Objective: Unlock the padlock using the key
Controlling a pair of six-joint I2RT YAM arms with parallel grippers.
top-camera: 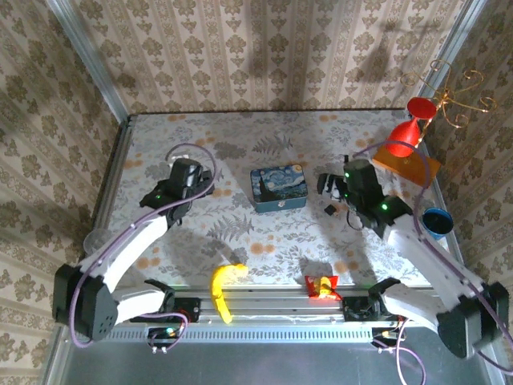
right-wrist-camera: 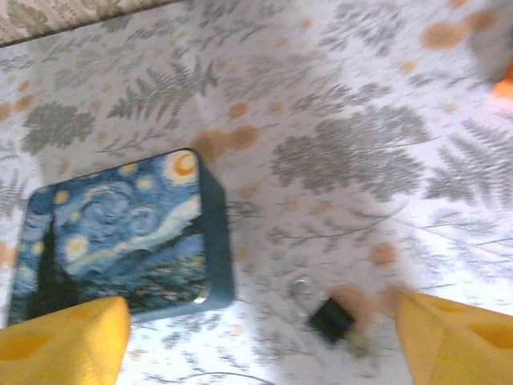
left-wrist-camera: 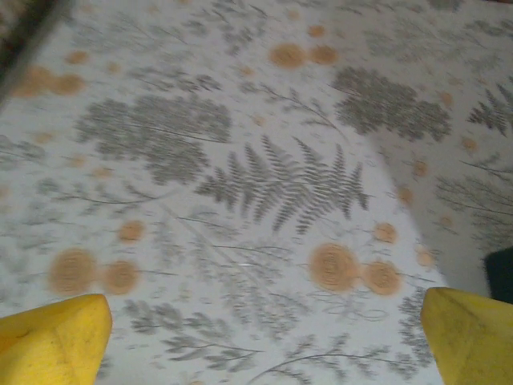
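Observation:
The padlock (right-wrist-camera: 325, 313) is a tiny lock with a dark body and a silvery shackle. It lies loose on the fern-print tablecloth just right of the blue night-sky tin box (right-wrist-camera: 120, 233). In the top view the padlock (top-camera: 329, 209) is a dark speck beside the tin box (top-camera: 277, 188). My right gripper (right-wrist-camera: 263, 321) hovers over that spot, its yellow fingers (right-wrist-camera: 457, 337) spread wide, and the padlock lies between them, nearer the right one. It shows again as the right gripper (top-camera: 329, 186) in the top view. My left gripper (left-wrist-camera: 264, 321) is open over bare cloth, left of the box (top-camera: 164, 195). I cannot make out a key.
A banana (top-camera: 224, 289) and a red snack packet (top-camera: 322, 285) lie by the near rail. At the back right stand a red funnel (top-camera: 409, 132), an orange plate (top-camera: 405, 164), a blue cup (top-camera: 438, 220) and a gold wire stand (top-camera: 449, 92).

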